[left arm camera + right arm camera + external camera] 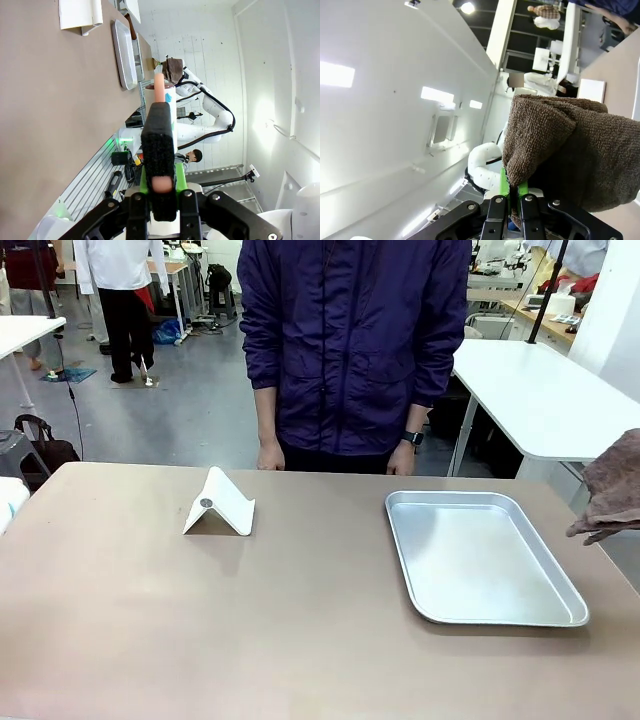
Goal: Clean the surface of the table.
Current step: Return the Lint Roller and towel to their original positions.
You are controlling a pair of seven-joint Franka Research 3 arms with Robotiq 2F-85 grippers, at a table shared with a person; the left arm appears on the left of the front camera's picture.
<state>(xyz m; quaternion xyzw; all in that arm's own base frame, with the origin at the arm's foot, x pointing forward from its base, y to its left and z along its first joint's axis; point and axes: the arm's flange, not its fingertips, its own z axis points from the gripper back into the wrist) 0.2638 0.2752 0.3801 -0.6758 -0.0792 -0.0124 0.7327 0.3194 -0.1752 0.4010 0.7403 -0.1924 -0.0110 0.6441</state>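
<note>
R wrist: right claw [512,192] clamps brown towel [570,150]; L wrist: left claw [159,145] pinches bottle [161,92].

white stand [220,503] and tray [480,555] on table [150,620], front bare

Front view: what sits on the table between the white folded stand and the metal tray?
Nothing: in the front view the table is bare between the white folded stand and the metal tray.
</note>
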